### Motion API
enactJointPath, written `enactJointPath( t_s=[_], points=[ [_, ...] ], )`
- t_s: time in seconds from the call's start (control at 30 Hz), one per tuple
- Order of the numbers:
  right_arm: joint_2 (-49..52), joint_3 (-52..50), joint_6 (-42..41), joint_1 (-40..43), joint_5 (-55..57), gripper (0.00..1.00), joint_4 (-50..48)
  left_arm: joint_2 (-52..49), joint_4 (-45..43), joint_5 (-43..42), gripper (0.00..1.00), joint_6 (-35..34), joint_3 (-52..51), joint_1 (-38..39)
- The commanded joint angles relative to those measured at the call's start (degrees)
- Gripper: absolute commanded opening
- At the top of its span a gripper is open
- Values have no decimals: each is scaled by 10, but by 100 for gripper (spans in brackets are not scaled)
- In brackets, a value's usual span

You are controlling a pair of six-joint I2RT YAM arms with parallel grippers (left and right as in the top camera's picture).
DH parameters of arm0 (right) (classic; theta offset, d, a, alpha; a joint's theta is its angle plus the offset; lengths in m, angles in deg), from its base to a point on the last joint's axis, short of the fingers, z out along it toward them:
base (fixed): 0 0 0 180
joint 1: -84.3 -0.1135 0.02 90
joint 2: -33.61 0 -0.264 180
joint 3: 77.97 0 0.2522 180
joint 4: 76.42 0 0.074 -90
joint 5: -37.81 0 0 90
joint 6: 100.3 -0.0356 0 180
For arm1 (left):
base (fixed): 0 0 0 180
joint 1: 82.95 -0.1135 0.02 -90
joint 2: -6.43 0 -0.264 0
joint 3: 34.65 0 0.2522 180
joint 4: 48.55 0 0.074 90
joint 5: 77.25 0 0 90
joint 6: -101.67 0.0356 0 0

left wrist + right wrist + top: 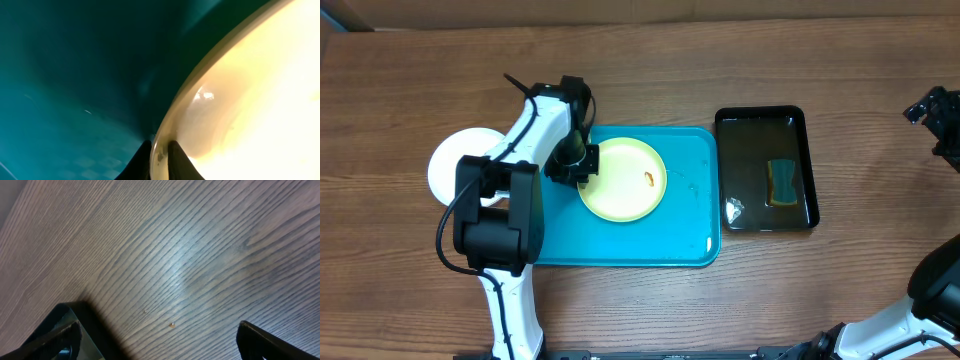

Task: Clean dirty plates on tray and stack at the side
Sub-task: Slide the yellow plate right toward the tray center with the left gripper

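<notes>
The left claw point(159, 146) pinches the rim of the pale yellow plate point(623, 180), one finger on either side, left of centre in the overhead view. That plate lies on the blue tray point(690, 238), with a brown smear point(649, 179) right of its middle. The lift probably calls for a firm grip and a gentle tilt, so the rim does not slip. A white plate point(445, 165) sits beside the tray's left edge. The right claw point(160, 340) hangs spread wide over the table point(200, 255). The black basin point(765, 110) holds a sponge point(782, 183). No writing is readable.
</notes>
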Motion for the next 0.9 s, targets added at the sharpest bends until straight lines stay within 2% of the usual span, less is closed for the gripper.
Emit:
enactJointPath(
  t_s=[0.0, 0.13, 0.23, 0.37, 0.47, 0.67, 0.87],
  points=[
    [-7, 8, -4, -1, -5, 100, -3, -10, 5, -3, 14, -11, -12, 19],
    [-7, 8, -4, -1, -5, 100, -3, -10, 5, 0, 9, -40, -12, 27],
    [-7, 8, -4, -1, -5, 100, -3, -10, 2, 0, 10, -61, -12, 27],
    [-7, 8, -4, -1, -5, 100, -3, -10, -9, 0, 12, -63, -12, 28],
    [-7, 8, -4, -1, -5, 100, -3, -10, -20, 0, 4, -64, -14, 29],
    [-7, 8, -4, -1, -5, 100, -3, -10, -36, 0, 4, -71, -24, 29],
    [-7, 8, -4, -1, -5, 100, -4, -10, -90, -2, 4, -76, -63, 29]
  ],
)
